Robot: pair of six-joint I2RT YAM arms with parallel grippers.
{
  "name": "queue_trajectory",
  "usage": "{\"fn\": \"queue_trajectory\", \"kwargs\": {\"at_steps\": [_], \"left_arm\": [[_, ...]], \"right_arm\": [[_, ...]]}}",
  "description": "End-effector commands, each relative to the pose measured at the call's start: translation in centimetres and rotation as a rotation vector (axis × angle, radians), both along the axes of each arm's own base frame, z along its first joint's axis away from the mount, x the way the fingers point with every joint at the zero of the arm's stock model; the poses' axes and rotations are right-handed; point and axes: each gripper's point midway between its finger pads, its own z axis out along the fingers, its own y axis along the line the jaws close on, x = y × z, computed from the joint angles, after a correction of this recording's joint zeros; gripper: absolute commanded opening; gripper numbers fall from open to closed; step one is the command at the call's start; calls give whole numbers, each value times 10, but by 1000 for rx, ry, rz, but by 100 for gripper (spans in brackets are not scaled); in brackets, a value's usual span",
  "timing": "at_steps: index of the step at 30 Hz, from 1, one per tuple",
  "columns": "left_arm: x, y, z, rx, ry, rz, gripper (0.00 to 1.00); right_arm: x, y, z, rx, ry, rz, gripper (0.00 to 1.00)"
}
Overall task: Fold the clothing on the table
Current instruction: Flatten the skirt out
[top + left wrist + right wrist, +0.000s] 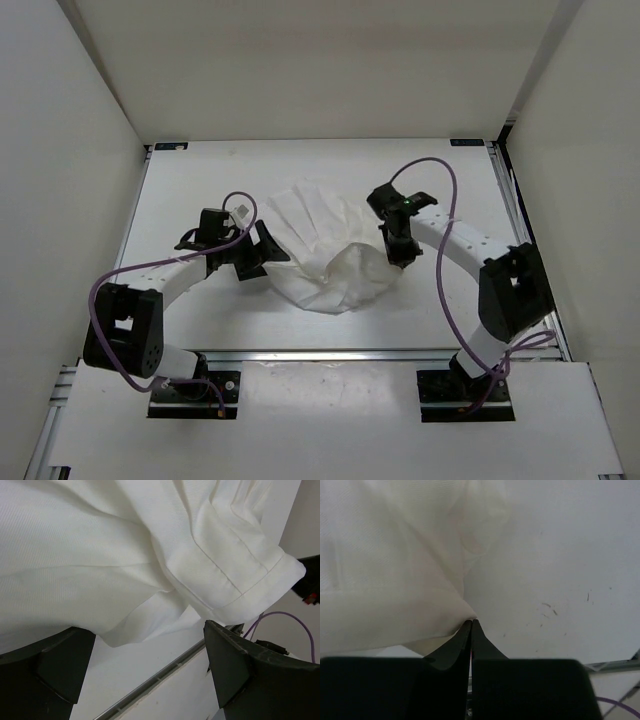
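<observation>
The clothing is a crumpled white garment heaped at the middle of the table, its right part bunched into a raised fold. My left gripper is at the garment's left edge, jaws wide open; in the left wrist view the clothing's edge sits between the left gripper's dark fingers. My right gripper is at the heap's right side. In the right wrist view the right gripper is shut, and the clothing is drawn to a point at its tips.
The silver front rail runs along the table's near edge, also seen as the rail below the left fingers. White enclosure walls stand on three sides. Purple cables loop off both arms. Bare tabletop lies right of the pinch.
</observation>
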Motion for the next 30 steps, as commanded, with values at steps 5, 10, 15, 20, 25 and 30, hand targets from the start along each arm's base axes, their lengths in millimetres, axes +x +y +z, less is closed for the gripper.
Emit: {"fn": "queue_trajectory", "kwargs": {"at_steps": [5, 10, 15, 20, 25, 30], "left_arm": [[9, 4, 9, -14, -37, 14, 99], [15, 15, 12, -2, -48, 37, 99], [13, 16, 10, 6, -42, 36, 98], [9, 9, 5, 12, -31, 12, 98], [12, 12, 4, 11, -27, 21, 99], [13, 16, 4, 25, -26, 28, 99]], "right_arm": [[-21, 153, 146, 671, -238, 588, 0], [-34, 151, 211, 1010, -321, 627, 0], [29, 21, 118, 569, -308, -74, 0], [-1, 42, 74, 237, -142, 156, 0], [-82, 205, 195, 643, -336, 924, 0], [-65, 174, 307, 1030, -555, 883, 0]]}}
